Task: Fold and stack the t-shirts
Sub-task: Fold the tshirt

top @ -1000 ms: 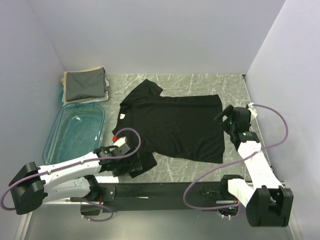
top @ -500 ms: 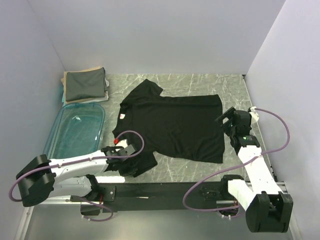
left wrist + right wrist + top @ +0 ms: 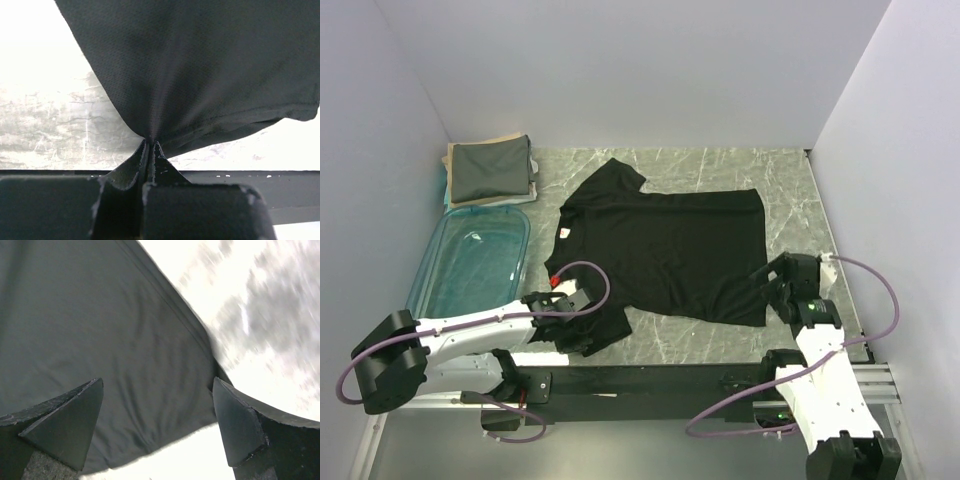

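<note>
A black t-shirt (image 3: 665,250) lies spread flat on the marble table, collar to the left, hem to the right. My left gripper (image 3: 588,330) is shut on its near sleeve; in the left wrist view the black cloth (image 3: 200,70) is drawn into a pinch at the closed fingertips (image 3: 150,145). My right gripper (image 3: 770,285) stands open at the shirt's near right hem corner; the right wrist view shows that corner (image 3: 150,390) between the wide-apart fingers (image 3: 70,415). Folded grey-green and beige t-shirts (image 3: 490,170) are stacked at the back left.
A clear blue plastic tub (image 3: 470,262) sits along the left side, just beyond my left arm. White walls close in the table on the left, back and right. A black rail (image 3: 650,378) runs along the near edge.
The left gripper has closed on the near sleeve. The right gripper has moved toward the near edge, from beside the hem's middle to its near corner, staying open.
</note>
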